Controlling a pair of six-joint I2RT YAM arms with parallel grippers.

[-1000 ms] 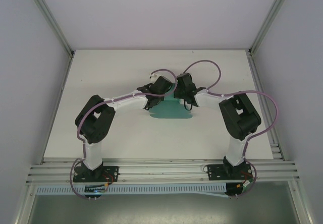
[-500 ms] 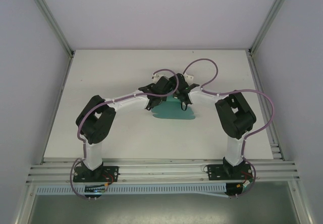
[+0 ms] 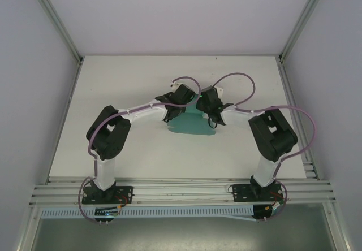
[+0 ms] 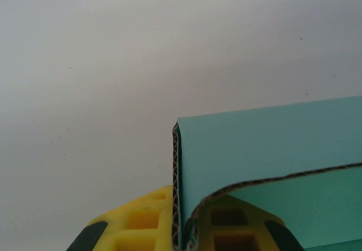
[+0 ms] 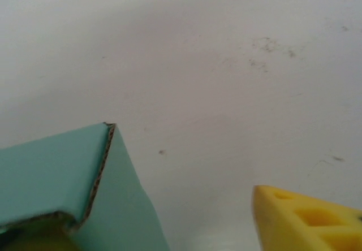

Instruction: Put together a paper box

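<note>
Bright diffuse light, faint soft shadows

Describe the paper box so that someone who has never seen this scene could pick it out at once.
Find the white table and look at its middle, where the left gripper and right gripper meet. The paper box sits between them: thin corrugated card, partly folded, and the one teal-green thing there.

No text, label, brand, number or sign can be read anywhere
</note>
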